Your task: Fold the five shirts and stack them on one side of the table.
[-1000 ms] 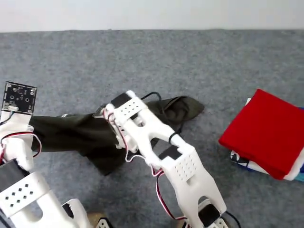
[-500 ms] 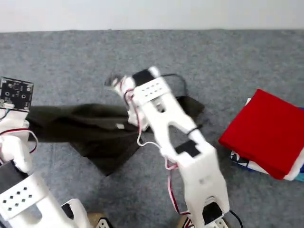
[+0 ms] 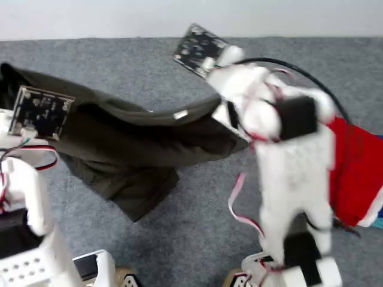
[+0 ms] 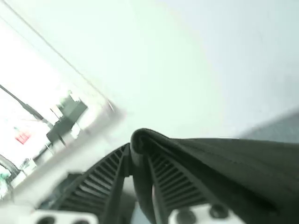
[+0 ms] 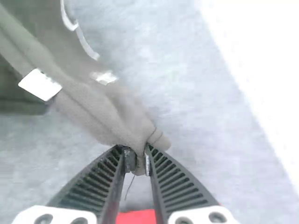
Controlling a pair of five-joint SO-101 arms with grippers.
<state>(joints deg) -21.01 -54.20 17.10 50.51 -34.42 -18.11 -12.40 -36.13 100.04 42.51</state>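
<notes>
Both arms have risen, lifting the dark olive shirt off the grey table; it hangs stretched between them, lower part drooping to the table. Left gripper and right gripper each pinch a fold tight. Folded shirts, red on top, lie at the right edge

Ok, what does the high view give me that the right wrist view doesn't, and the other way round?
High view adds: the dark green shirt strung from the left arm to the right one, its lower part trailing on the grey table, and the folded stack with the red shirt on top at the table's right side. Right wrist view adds: the right gripper shut on a bunched fold of the shirt. Shared: the shirt, its white tag, the table, some red.
</notes>
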